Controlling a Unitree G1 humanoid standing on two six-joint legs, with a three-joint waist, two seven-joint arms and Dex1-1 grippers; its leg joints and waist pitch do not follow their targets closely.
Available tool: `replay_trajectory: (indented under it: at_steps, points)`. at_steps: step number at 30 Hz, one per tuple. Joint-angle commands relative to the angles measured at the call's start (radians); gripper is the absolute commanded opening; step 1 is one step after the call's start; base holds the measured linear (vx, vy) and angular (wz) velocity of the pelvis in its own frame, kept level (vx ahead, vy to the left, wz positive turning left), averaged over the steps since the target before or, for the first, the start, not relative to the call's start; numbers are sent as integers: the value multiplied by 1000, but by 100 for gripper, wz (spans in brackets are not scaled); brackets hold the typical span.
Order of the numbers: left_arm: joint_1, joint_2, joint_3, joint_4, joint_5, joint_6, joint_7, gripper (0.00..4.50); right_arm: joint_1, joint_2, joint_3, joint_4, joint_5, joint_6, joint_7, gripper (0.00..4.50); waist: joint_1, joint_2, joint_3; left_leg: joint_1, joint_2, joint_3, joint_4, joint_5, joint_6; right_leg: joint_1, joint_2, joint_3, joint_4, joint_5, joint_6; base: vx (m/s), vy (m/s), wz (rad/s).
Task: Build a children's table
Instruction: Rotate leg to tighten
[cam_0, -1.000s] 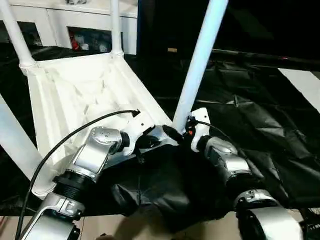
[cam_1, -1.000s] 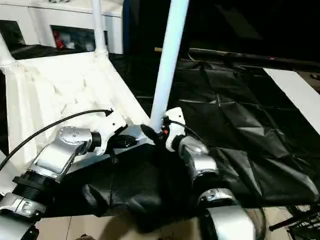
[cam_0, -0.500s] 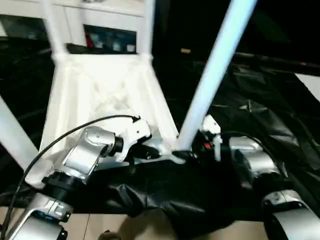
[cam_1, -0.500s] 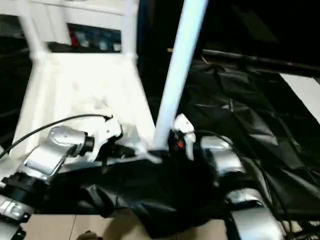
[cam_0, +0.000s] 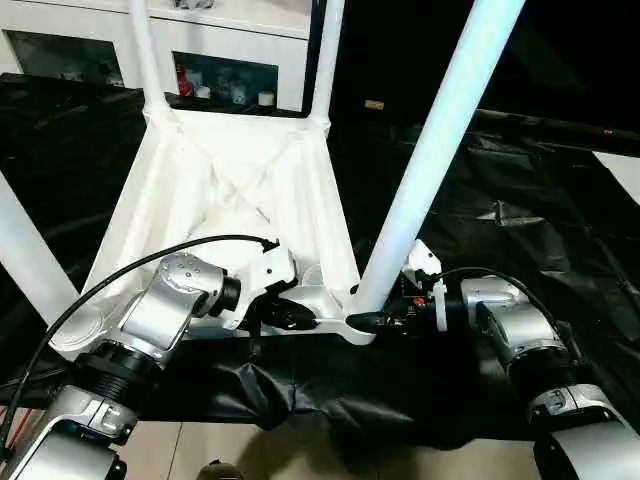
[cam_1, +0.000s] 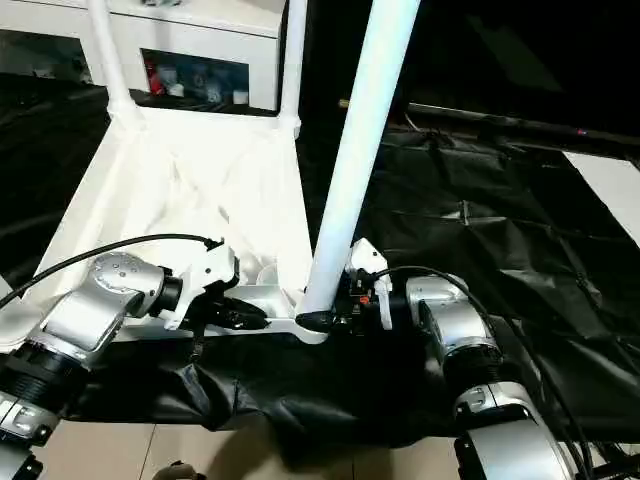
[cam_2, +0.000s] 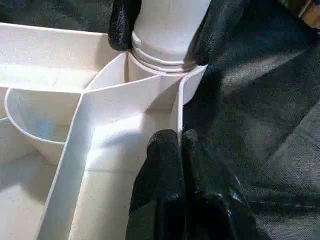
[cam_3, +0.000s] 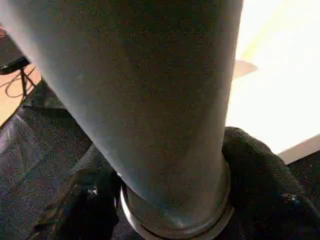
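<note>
Left gripper (cam_2: 172, 150) pinched closed, right gripper (cam_2: 165, 25) clamped, forearms converging

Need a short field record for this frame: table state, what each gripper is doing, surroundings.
table top: upside down, ribbed underside up, on a black sheet
legs: four stand in corner sockets, two far, two near
near right leg, base in the near corner socket
right gripper: fingers on either side of that leg's base, closed around it
left gripper: shut, pinching the table top's thin edge wall near that socket
background: white cabinet behind the table
</note>
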Motion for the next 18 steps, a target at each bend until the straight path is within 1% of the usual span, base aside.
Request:
replay_trajectory:
  at_steps: [1, 3, 4, 5, 7, 8, 9, 10, 11, 12, 13, 14, 15, 16, 17, 18]
  points:
    - [-26, -27, 8, -7, -5, -9, 54, 0, 29, 38, 49, -33, 16, 20, 58, 260, -2, 11, -64, 13, -9, 16, -63, -298, 2, 47, -32, 30, -69, -258, -196, 0, 0, 0]
    - [-27, -37, 16, -8, 1, 3, 83, 0, 30, 57, 24, -25, 21, 19, -3, 259, -3, 11, -64, 13, -9, 16, -63, -300, 2, 46, -33, 30, -70, -266, -193, 0, 0, 0]
    - [-30, -45, 20, -8, 7, 11, 106, 0, 23, 74, 4, -6, 19, 22, -70, 259, -4, 12, -63, 13, -9, 15, -64, -298, -4, 44, -34, 31, -70, -273, -190, 0, 0, 0]
    - [-34, -54, 25, -6, 14, 19, 132, 0, 14, 91, -14, 16, 11, 6, -144, 259, -6, 11, -62, 12, -10, 15, -65, -306, -7, 44, -33, 30, -72, -286, -187, 0, 0, 0]
    - [-38, -69, 30, -6, 20, 30, 165, 0, -1, 115, -40, 50, 5, -2, -249, 258, -13, 12, -59, 14, -11, 12, -67, -347, -25, 40, -36, 29, -79, -372, -162, 0, 0, 0]
    - [-42, -87, 34, -7, 26, 41, 198, 0, -16, 141, -66, 84, 0, -10, -360, 258, -18, 12, -60, 10, -13, 8, -68, -357, -31, 44, -37, 26, -82, -404, -148, 0, 0, 0]
    - [-45, -112, 35, -10, 32, 57, 239, 0, -31, 172, -93, 116, 0, -14, -475, 258, -24, 12, -60, 9, -12, 8, -69, -360, -35, 43, -37, 26, -82, -414, -145, 0, 0, 0]
    - [-46, -122, 36, -12, 34, 62, 254, 0, -37, 184, -104, 128, 1, -13, -517, 258, -34, 14, -58, 10, -13, 5, -70, -372, -46, 39, -37, 25, -85, -437, -136, 0, 0, 0]
    - [-49, -157, 34, -18, 43, 80, 302, 0, -49, 220, -124, 161, 0, -26, -624, 258, -40, 17, -60, 6, -15, 2, -71, -377, -50, 44, -38, 22, -86, -455, -126, 0, 0, 0]
    - [-50, -171, 33, -20, 47, 86, 320, 0, -52, 234, -125, 169, -4, -33, -657, 258, -45, 16, -60, 3, -14, 1, -71, -376, -54, 43, -38, 21, -86, -458, -122, 0, 0, 0]
    - [-51, -187, 32, -23, 51, 91, 340, 0, -53, 247, -123, 173, -11, -43, -682, 258, -49, 17, -61, 7, -17, 1, -69, -386, -50, 41, -38, 18, -92, -475, -113, 0, 0, 0]
    - [-51, -197, 31, -25, 54, 95, 354, 0, -53, 257, -122, 174, -17, -49, -699, 258, -52, 16, -60, 10, -16, 3, -66, -392, -40, 36, -36, 21, -95, -461, -118, 0, 0, 0]
    - [-51, -198, 31, -26, 55, 95, 356, 0, -53, 258, -122, 174, -18, -50, -701, 258, -52, 17, -61, 12, -16, 4, -65, -394, -35, 34, -35, 22, -95, -447, -122, 0, 0, 0]
    - [-50, -210, 25, -31, 58, 98, 365, 0, -52, 272, -115, 173, -29, -68, -716, 258, -51, 18, -62, 14, -15, 6, -65, -395, -26, 32, -33, 24, -93, -419, -132, 0, 0, 0]
    - [-50, -216, 20, -35, 63, 97, 375, 0, -51, 287, -112, 173, -33, -75, -721, 292, -51, 20, -61, 13, -16, 7, -65, -393, -22, 33, -30, 24, -91, -399, -140, 0, 0, 0]
    - [-50, -219, 19, -36, 65, 96, 378, 0, -51, 292, -111, 174, -34, -78, -722, 313, -51, 19, -61, 12, -15, 7, -66, -394, -20, 33, -30, 24, -91, -396, -141, 0, 0, 0]
